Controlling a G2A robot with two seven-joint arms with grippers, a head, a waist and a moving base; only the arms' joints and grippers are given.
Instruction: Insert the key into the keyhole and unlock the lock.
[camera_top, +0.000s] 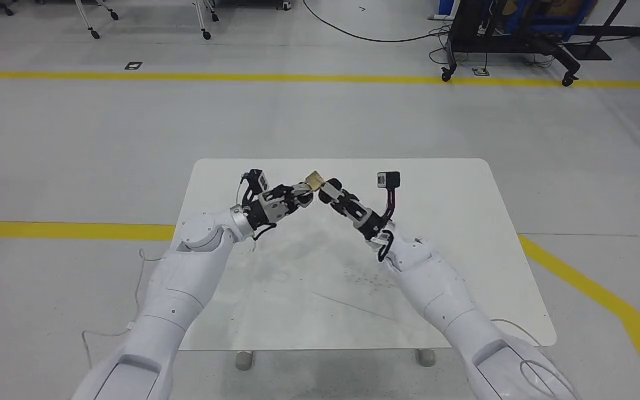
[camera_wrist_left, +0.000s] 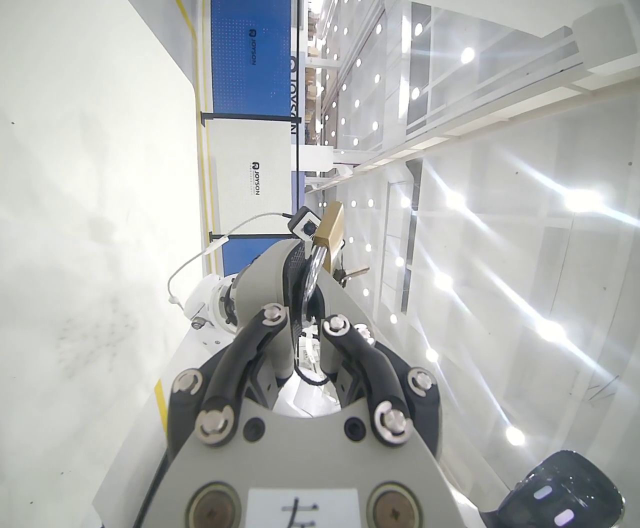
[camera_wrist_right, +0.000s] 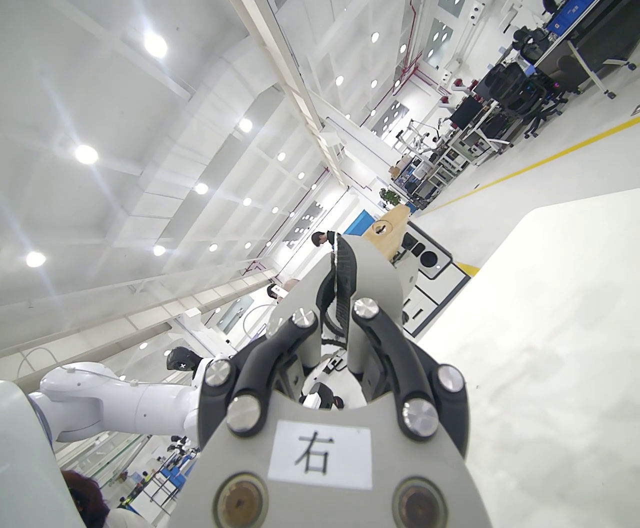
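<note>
- A white label (camera_wrist_left: 303, 507) with one printed character is being carried on the base of the left gripper (camera_wrist_left: 314, 259), and a like label (camera_wrist_right: 320, 454) on the right gripper (camera_wrist_right: 343, 252). Printed blue and white panels (camera_wrist_left: 250, 75) are standing in the room behind.
- The brass padlock (camera_wrist_left: 332, 225) is being held by its steel shackle (camera_wrist_left: 312, 272), which is clamped between the left gripper's fingers; the body is sticking out past the fingertips.
- In the right wrist view the padlock's keyhole (camera_wrist_right: 380, 228) is being turned toward the right gripper, just beyond its tips.
- The right gripper's fingers are being pressed together; a thin brass-coloured piece just beside the padlock is possibly the key (camera_wrist_left: 356, 272).
- Both arms are being held up over the white table (camera_top: 440, 260), elbows out, with the left gripper (camera_top: 297, 192) and right gripper (camera_top: 327, 188) meeting at the padlock (camera_top: 314, 180).
</note>
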